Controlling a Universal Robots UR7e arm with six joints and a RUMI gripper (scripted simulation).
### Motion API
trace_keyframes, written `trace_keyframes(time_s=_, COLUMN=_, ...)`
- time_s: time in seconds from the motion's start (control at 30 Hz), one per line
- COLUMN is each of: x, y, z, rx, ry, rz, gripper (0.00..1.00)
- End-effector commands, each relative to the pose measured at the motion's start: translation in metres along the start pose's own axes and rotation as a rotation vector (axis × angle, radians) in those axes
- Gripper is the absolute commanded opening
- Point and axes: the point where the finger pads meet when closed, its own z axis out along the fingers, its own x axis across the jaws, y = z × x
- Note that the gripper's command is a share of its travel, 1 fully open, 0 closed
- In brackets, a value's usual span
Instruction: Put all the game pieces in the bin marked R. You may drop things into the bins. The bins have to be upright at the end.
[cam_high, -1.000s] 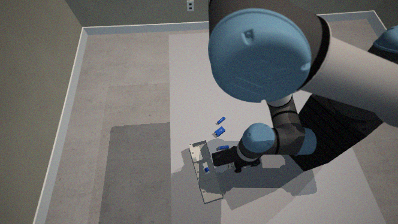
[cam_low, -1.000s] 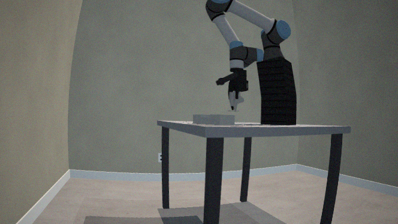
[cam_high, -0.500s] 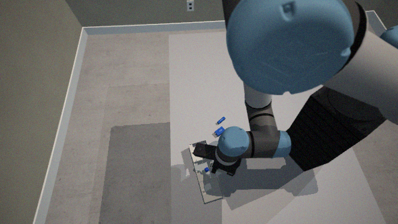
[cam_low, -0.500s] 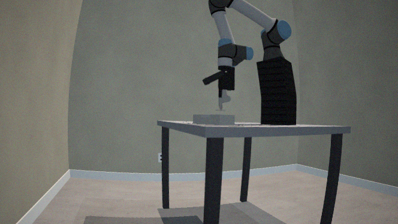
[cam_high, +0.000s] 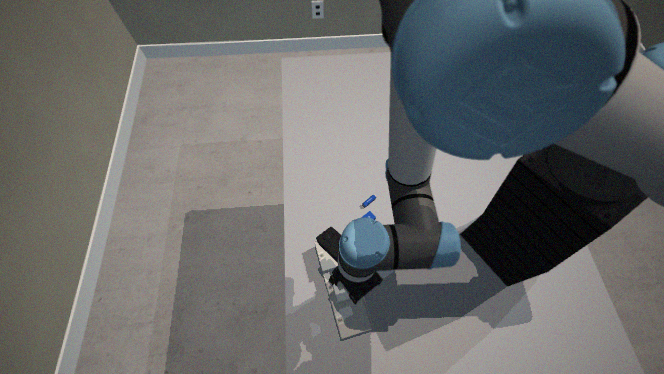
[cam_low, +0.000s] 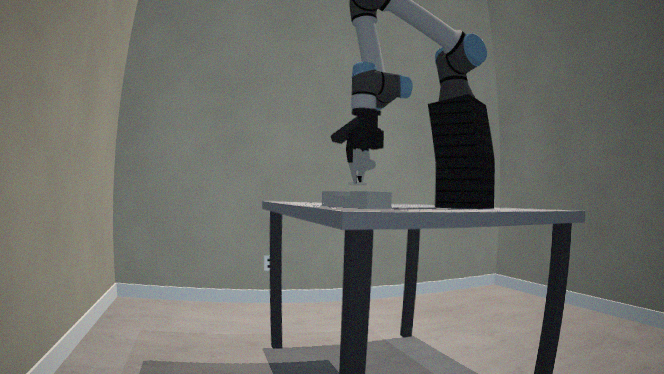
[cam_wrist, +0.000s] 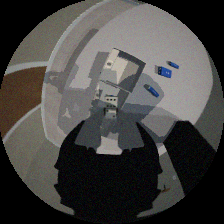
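Above the bins (cam_low: 356, 199) the gripper (cam_low: 358, 181) pinches a small piece (cam_wrist: 109, 111) — only the wrist view shows it.

No lettering comes through anywhere. The bins (cam_wrist: 122, 67) on the bench (cam_high: 330, 125) show small pale patches on their walls in the wrist view (possibly their marks, but far too blurred to read), and the top view gives no letter either. The blue pieces (cam_wrist: 165, 71) carry no legible print, nor does the arm.
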Motion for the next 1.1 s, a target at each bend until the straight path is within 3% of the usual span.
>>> trace_keyframes(time_s=0.0, x=-0.001, y=0.0, z=0.0, rx=0.003, ry=0.007, rz=0.157, gripper=0.0)
trace_keyframes(time_s=0.23, x=-0.001, y=0.0, z=0.0, rx=0.006, ry=0.017, rz=0.369, gripper=0.0)
trace_keyframes(time_s=0.77, x=-0.001, y=0.0, z=0.0, rx=0.006, ry=0.017, rz=0.368, gripper=0.0)
trace_keyframes(time_s=1.07, x=0.0, y=0.0, z=0.018, rx=0.006, ry=0.017, rz=0.369, gripper=0.0)
